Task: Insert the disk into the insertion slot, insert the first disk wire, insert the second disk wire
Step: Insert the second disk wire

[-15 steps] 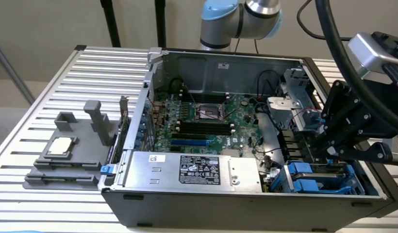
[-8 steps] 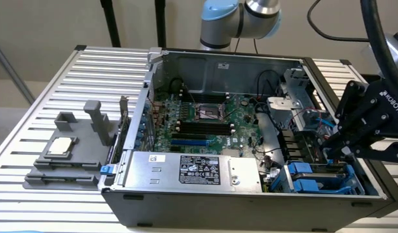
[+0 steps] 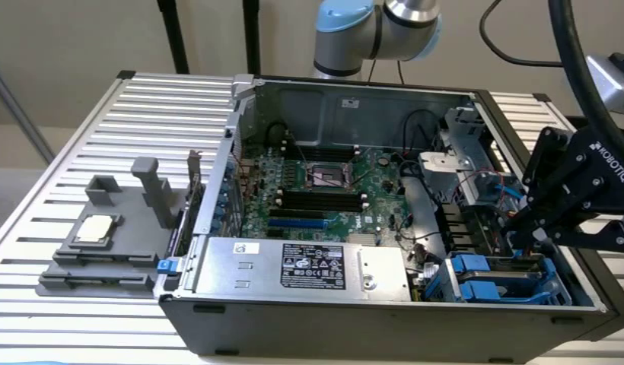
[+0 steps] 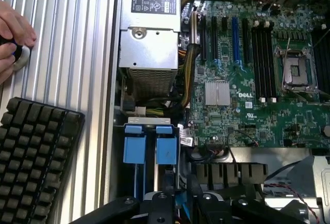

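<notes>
This is a robotics lab or test bench set up for computer assembly work. An open desktop computer case (image 3: 393,228) lies on its side on a ribbed aluminium table (image 3: 139,114), its green motherboard (image 3: 332,190) and silver power supply box (image 3: 302,266) exposed. A Universal Robots arm (image 3: 378,30) rises behind the case, and a black Robotiq-branded gripper (image 3: 540,228) hangs over the blue-railed drive cage (image 3: 505,277). At the exterior view's left, a grey fixture (image 3: 109,243) holds a processor chip (image 3: 93,230). In the wrist view, a black keyboard (image 4: 36,157) rests on the table and a person's hand (image 4: 13,38) is beside it.
</notes>
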